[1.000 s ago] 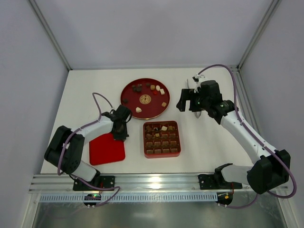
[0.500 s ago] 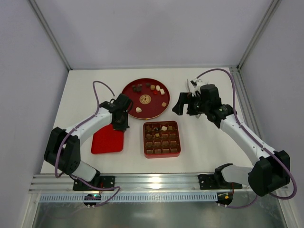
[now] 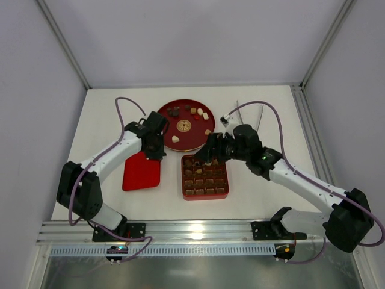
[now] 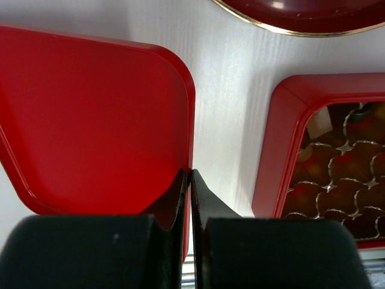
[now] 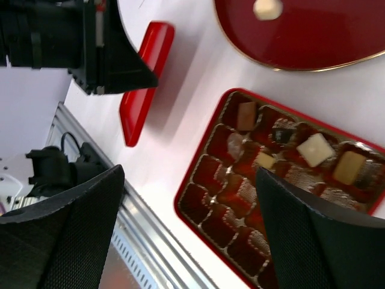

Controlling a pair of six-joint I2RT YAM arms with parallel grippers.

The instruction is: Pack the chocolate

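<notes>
While left gripper (image 3: 154, 149) pinches edge of flat red square lid (image 3: 139, 174), right gripper (image 3: 206, 154) gapes empty over far rim of square red box (image 3: 205, 197) — lid apart from box.

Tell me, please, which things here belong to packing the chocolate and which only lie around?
Belong to the job: chocolate, round red plate holding it, red box, red lid.
Only lying around: metal tweezers right of the plate.

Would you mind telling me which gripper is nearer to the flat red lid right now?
Left. The left gripper sits, jaws shut, at the lid's edge nearest the box; the right gripper hovers, jaws open, above the square red box, beyond the lid.
</notes>
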